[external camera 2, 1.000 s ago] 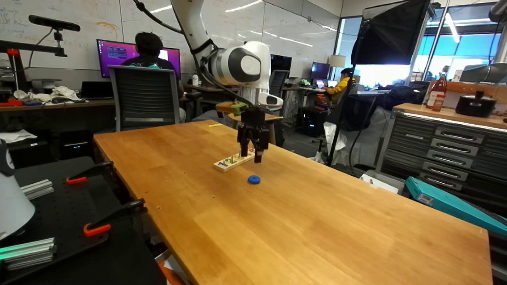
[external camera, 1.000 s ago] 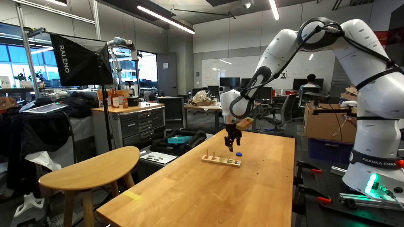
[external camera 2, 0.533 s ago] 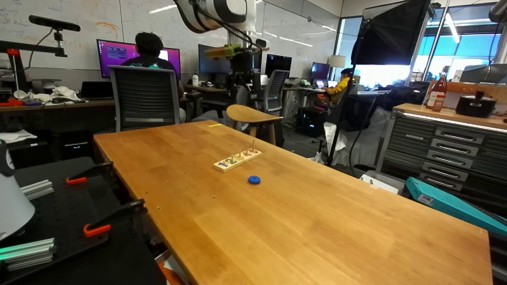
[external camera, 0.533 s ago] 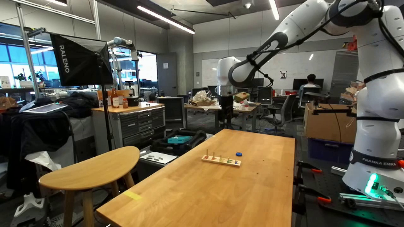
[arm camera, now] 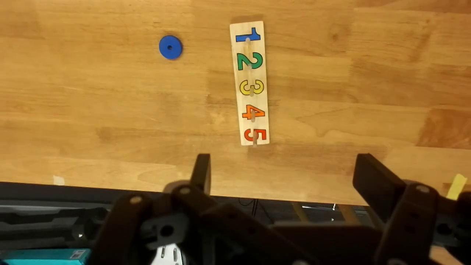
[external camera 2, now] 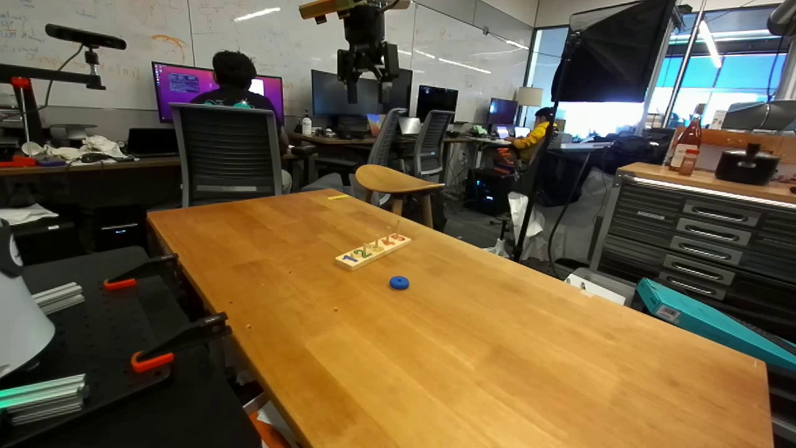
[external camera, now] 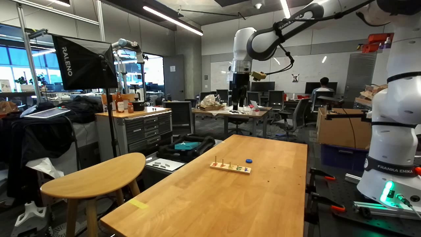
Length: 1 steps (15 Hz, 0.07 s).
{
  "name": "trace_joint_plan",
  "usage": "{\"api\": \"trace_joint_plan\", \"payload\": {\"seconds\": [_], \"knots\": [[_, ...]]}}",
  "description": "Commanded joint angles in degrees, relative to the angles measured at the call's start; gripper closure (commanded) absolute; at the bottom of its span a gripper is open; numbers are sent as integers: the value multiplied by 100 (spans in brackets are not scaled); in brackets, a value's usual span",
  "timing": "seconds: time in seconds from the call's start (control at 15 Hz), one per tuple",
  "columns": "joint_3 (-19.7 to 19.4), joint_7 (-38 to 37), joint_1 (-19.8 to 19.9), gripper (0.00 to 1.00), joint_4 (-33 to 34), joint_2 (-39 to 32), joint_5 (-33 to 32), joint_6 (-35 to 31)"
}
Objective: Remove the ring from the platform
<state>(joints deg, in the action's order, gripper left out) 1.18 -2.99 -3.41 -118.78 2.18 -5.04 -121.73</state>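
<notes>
We are seeing the blue ring (arm camera: 170,47) lying flat on the wooden surface (arm camera: 331,121), off the platform (arm camera: 243,74) and near its end marked 1. Five pegs (arm camera: 255,138) are rising from the platform's painted numbers (arm camera: 241,38). The hand (arm camera: 282,162) is hanging well above the surface, its fingers (arm camera: 377,180) standing wide apart. In exterior view 1 those numbers are looking tiny, so we are barely reading them there.

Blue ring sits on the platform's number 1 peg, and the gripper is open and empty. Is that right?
Not quite: the wrist view shows the blue ring lying on the tabletop, beside the platform and apart from it. The gripper is indeed open and empty.
</notes>
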Motion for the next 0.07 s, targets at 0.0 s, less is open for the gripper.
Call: {"api": "trace_joint_plan", "payload": {"seconds": [0.0], "knots": [[47, 3, 46, 0, 1, -5, 3, 12]]}}
